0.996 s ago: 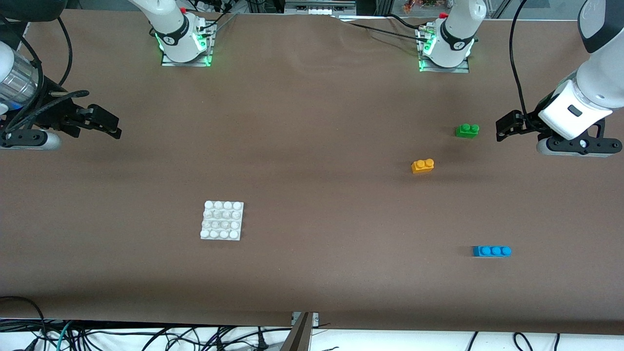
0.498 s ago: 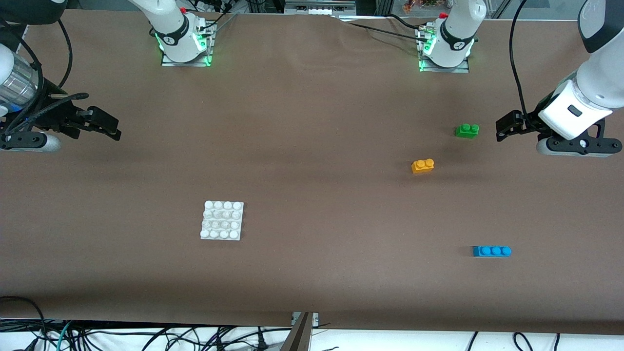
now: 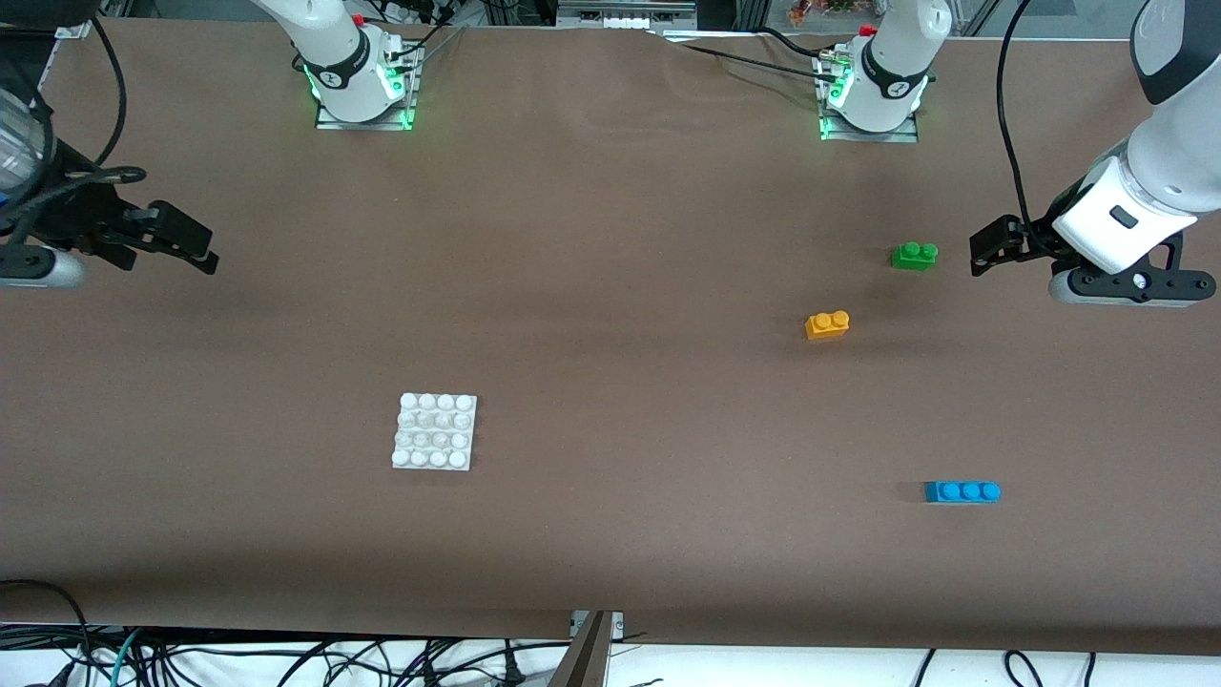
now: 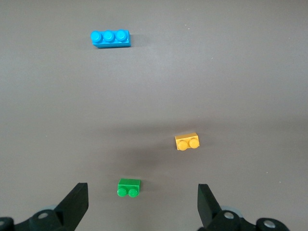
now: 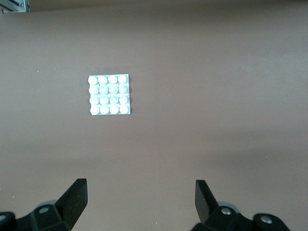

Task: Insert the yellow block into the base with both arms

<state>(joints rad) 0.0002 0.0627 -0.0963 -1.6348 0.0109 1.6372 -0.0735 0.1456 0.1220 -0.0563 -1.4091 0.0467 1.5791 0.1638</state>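
We see the small yellow-orange plastic brick (image 3: 827, 325) on the worktop (image 3: 610, 239), nearer the front camera than the green two-stud brick (image 3: 914, 255), well apart from the white studded square plate (image 3: 435, 432).

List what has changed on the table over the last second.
Only the right arm's end effector moved: it drew back toward the right arm's end of the table and slightly toward the bases, fingers open, holding nothing. The left end effector, small yellow-orange plastic brick and flat white studded base plate stayed put.
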